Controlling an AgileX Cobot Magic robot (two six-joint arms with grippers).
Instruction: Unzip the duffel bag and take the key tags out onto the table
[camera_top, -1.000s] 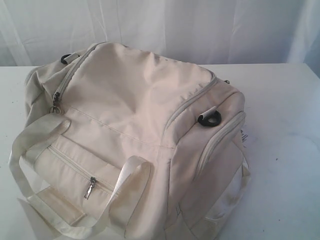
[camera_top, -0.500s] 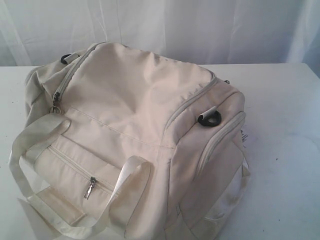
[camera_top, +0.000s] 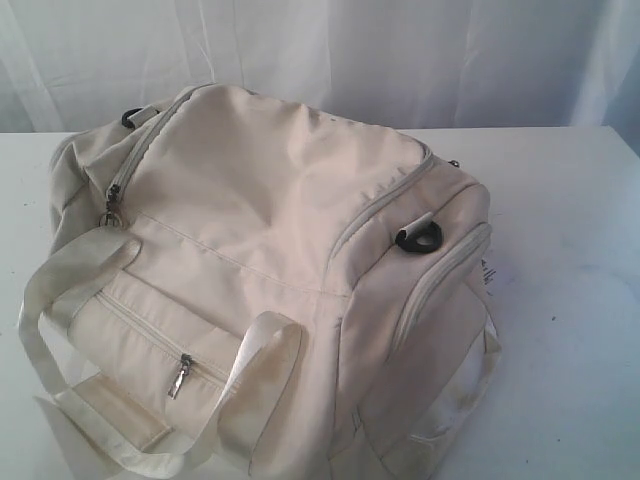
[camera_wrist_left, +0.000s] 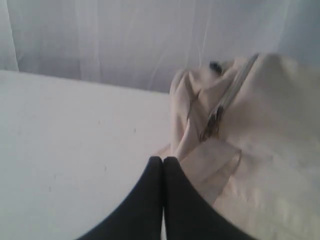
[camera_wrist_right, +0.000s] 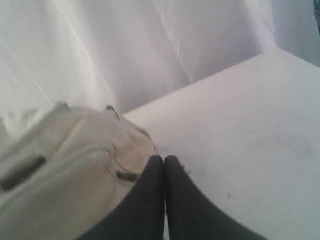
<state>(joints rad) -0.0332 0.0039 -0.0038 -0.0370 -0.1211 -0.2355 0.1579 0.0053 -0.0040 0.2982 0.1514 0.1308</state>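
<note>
The cream-white duffel bag (camera_top: 270, 250) lies zipped on the white table (camera_top: 570, 300), filling the left and middle of the exterior view. A silver zipper pull (camera_top: 110, 207) hangs at its left end, another pull (camera_top: 180, 376) on the front pocket. The key tags are hidden. Neither arm shows in the exterior view. In the left wrist view my left gripper (camera_wrist_left: 163, 160) is shut and empty, above the table beside the bag's end (camera_wrist_left: 240, 125). In the right wrist view my right gripper (camera_wrist_right: 164, 159) is shut and empty, beside the bag's other end (camera_wrist_right: 65, 155).
A white curtain (camera_top: 320, 50) hangs behind the table. Black strap rings sit on the bag at its right end (camera_top: 420, 238) and far left end (camera_top: 131, 117). The webbing handles (camera_top: 60, 300) droop over the front. Bare tabletop lies to the right of the bag.
</note>
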